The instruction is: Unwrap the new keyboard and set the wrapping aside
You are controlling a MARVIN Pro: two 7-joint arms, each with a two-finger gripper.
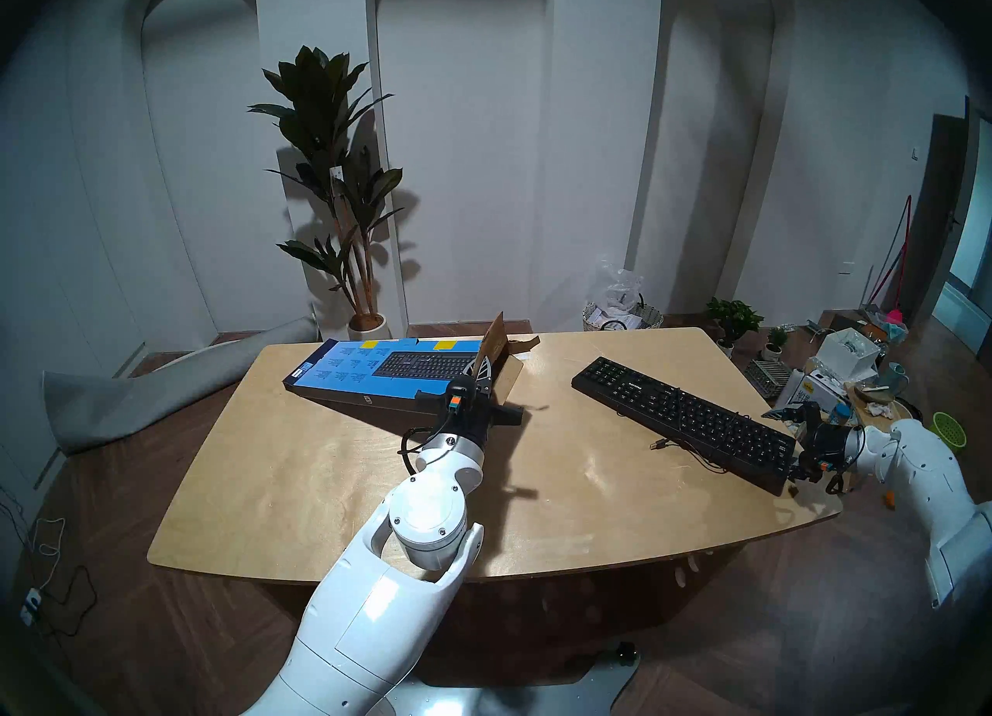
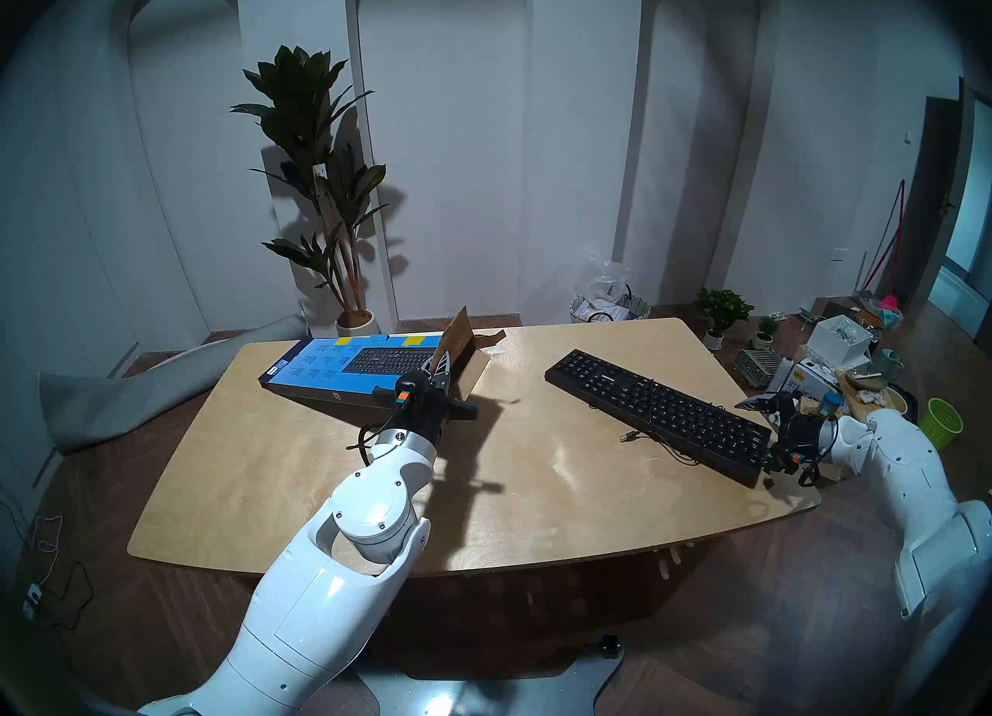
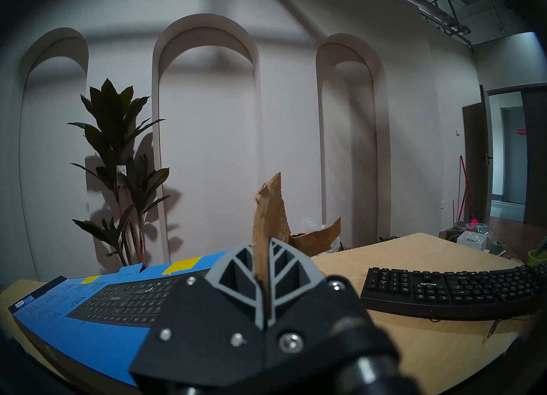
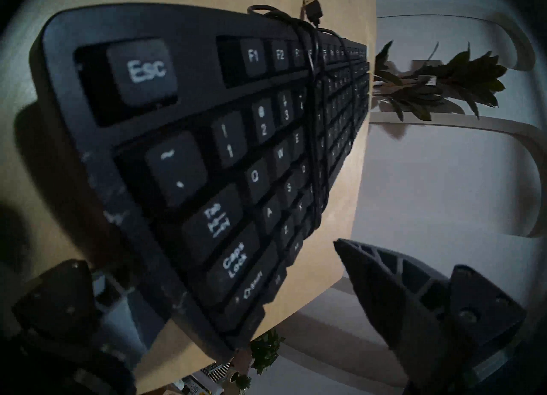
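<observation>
The wrapping [image 1: 376, 377] is a flat blue box with a printed keyboard picture, lying at the table's back left. One brown end flap [image 3: 269, 216] stands up torn. My left gripper [image 1: 483, 372] is shut on this flap; the left wrist view shows the cardboard pinched between the fingers [image 3: 233, 270]. The black keyboard [image 1: 682, 414] lies bare and slanted on the table's right side. Its cable is looped around it and the USB plug [image 1: 656, 445] rests on the wood. My right gripper [image 1: 789, 444] is open at the keyboard's near right end, with one finger [image 4: 384, 276] clear of the keys [image 4: 207, 148].
The wooden table [image 1: 333, 484] ends just behind the box and right beside the right gripper. A tall plant [image 1: 338, 189] stands behind the table. A basket [image 1: 622, 315] and floor clutter [image 1: 837, 360] are at the right, and a grey cushion [image 1: 134, 393] at the left.
</observation>
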